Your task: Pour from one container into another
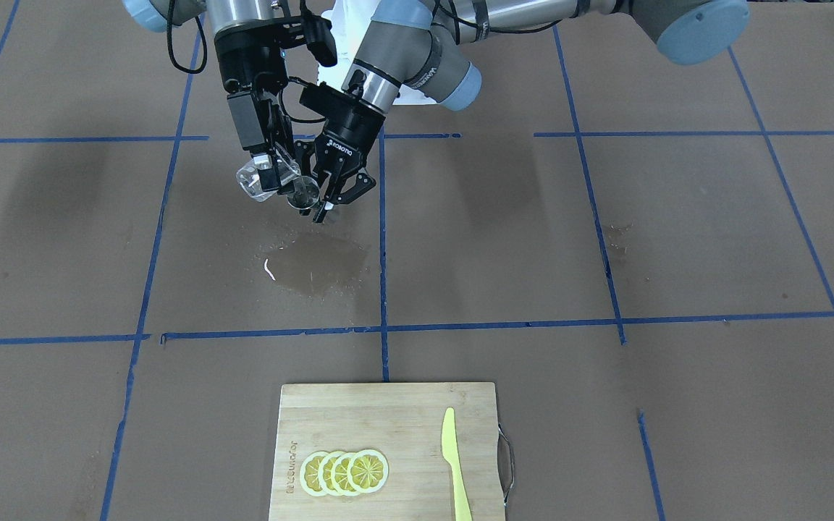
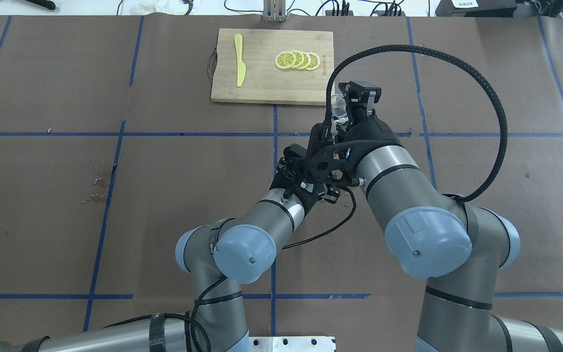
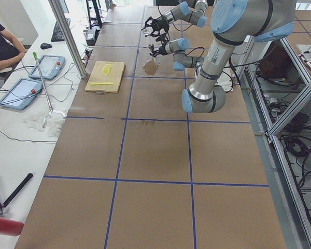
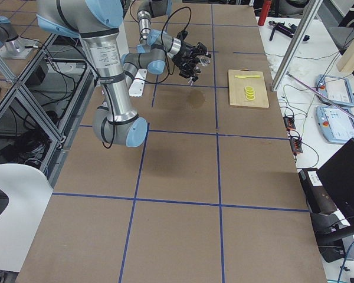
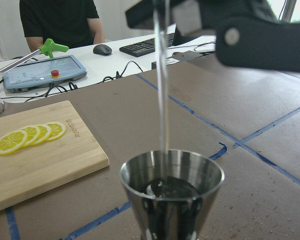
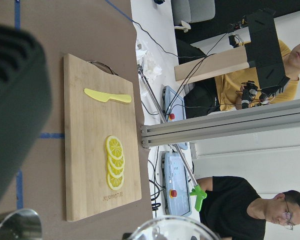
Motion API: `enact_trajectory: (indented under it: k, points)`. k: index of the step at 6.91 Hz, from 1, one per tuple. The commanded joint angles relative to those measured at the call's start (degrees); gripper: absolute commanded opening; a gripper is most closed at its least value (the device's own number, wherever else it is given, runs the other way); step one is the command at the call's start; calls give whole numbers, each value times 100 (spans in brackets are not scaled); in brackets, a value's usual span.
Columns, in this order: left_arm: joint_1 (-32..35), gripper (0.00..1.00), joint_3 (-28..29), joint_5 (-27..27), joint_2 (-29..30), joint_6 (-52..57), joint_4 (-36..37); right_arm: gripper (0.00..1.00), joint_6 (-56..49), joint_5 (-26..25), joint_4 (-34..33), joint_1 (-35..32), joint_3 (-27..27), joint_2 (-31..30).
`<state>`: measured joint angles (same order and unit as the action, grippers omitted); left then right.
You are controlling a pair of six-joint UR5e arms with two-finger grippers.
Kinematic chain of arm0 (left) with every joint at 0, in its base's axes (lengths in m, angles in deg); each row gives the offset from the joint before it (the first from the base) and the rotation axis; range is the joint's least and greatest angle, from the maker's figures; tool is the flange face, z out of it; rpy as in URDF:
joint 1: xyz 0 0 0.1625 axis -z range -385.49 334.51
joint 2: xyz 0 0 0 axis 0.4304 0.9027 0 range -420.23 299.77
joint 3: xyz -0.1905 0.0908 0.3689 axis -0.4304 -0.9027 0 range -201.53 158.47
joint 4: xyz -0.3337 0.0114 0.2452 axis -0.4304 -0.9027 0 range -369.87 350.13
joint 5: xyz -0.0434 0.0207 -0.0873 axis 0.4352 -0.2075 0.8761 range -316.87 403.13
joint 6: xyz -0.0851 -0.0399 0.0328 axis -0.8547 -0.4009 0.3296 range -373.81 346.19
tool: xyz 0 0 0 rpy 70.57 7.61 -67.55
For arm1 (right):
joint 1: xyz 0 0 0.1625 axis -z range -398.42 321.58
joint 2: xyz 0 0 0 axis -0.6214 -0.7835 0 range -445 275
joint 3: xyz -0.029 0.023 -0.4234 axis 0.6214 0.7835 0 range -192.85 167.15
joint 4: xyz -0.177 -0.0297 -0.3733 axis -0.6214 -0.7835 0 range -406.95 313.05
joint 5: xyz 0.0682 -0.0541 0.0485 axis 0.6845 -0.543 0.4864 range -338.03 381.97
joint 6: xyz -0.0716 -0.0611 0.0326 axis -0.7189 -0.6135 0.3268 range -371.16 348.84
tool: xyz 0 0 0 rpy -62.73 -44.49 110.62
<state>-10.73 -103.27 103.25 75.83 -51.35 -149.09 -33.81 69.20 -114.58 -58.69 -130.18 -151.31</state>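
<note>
The right gripper (image 1: pixel 266 171) is holding the small clear glass cup (image 1: pixel 256 182) pinched between its fingers, tipping it over on its side with the mouth toward the other arm. Right beside it, a little lower, the left gripper (image 1: pixel 313 205) is clamping the steel jigger (image 1: pixel 303 190) and holding it upright, well above the table (image 1: pixel 677 239).

In the left wrist view a thin clear stream (image 5: pixel 162 100) is falling straight down from above that gripper into the jigger's upper cone (image 5: pixel 172 185), and liquid is pooling dark inside it. From the right wrist view, the glass rim (image 6: pixel 170 231) is showing at the very bottom, with the jigger's rim (image 6: pixel 15 225) just off to one side of it.

Directly beneath both grippers a wet patch (image 1: pixel 319 264) is darkening the brown paper. Farther out beyond the fingers, well apart from them, a wooden cutting board (image 1: pixel 402 420) is lying flat, carrying a row of overlapping lemon slices (image 1: pixel 344 472) and a yellow knife (image 1: pixel 453 463) beside them.
</note>
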Motion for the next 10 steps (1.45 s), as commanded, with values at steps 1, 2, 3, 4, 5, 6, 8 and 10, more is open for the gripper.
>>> enact_trajectory:
  k: [1,2,3,4,5,6,8,10]
  points:
    - [0,0,0,0,9,0,0,0,93,-3,56,15,-18,39]
    - [0,0,-9,0,0,0,-8,0,311,14,66,6,-18,39]
    - [9,0,-26,0,0,0,-17,0,748,14,66,14,-9,30]
    - [9,0,-26,0,-17,0,-122,0,813,14,66,15,-9,30]
    - [9,0,-26,0,-35,0,-166,0,831,14,66,-3,-44,30]
    - [18,0,-35,0,-35,0,-175,0,953,23,100,-12,-96,21]
    - [26,0,-61,0,-53,-8,-175,0,1366,23,145,-38,-97,3]
    - [44,0,-88,0,-114,-8,-377,0,1621,6,145,-152,-97,-49]
